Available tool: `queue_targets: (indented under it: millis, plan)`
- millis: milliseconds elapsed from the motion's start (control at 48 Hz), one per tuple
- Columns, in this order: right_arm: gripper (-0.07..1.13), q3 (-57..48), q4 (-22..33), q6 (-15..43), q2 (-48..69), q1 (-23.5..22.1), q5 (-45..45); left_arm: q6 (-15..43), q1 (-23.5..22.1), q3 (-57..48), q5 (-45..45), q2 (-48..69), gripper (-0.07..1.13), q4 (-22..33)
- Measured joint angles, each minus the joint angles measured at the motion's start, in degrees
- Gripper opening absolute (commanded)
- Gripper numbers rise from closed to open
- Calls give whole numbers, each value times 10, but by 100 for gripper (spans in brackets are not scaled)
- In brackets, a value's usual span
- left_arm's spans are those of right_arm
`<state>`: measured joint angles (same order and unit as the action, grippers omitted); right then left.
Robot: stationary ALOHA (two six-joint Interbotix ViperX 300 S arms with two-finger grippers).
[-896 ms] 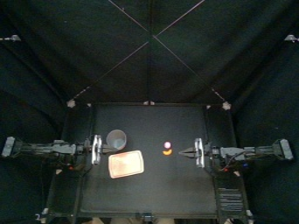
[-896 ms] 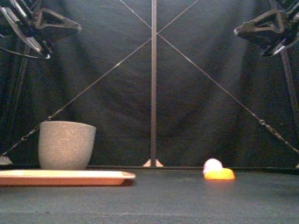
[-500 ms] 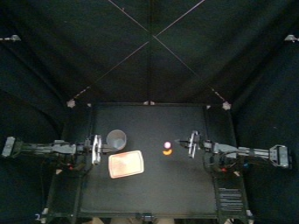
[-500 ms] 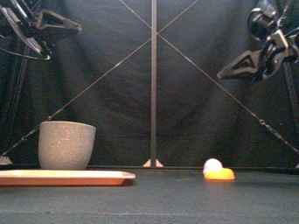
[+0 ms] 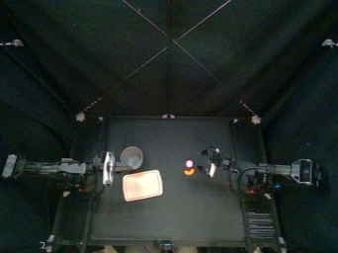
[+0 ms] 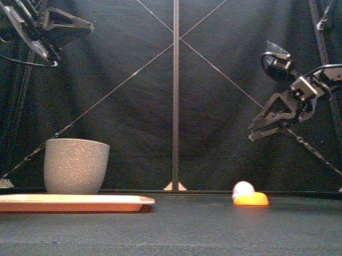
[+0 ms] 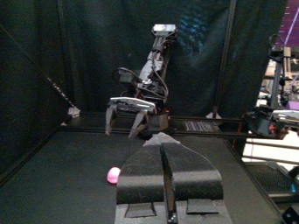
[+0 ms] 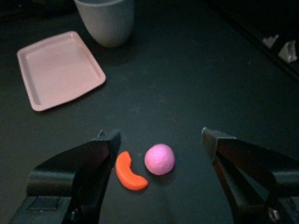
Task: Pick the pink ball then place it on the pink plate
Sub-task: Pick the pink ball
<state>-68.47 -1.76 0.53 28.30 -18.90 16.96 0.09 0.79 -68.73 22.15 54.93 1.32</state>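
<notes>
1. The pink ball lies on the worktop right of its middle, about halfway between the back and front edges. It is round, so it has no long axis or heading.
2. A curved orange toy lies just beside the ball, toward the front edge.
3. The right gripper hangs above the ball, jaws spread wide, holding nothing.
4. The pink plate lies left of the middle, with the grey cup upright behind it.
5. The left gripper rests high at the left edge, jaws pressed together and empty.

Black left hand and right hand, each with two broad tapered jaws.
</notes>
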Motion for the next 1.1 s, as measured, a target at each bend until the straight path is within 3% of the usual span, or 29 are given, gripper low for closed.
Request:
queue_targets:
  millis: [417,771,875,1104]
  plan:
    - [105,46,1,-1,-142,-12,-8,0,2,-9,3,0,-3,0]
    - [103,106,1,-2,-239,-20,-68,-1,3,-12,3,0,-3,0]
    - [98,117,1,-2,-250,-22,-79,0,3,-16,3,0,-3,0]
    - [69,122,1,-1,-258,-25,-86,-1,3,-17,3,0,-3,0]
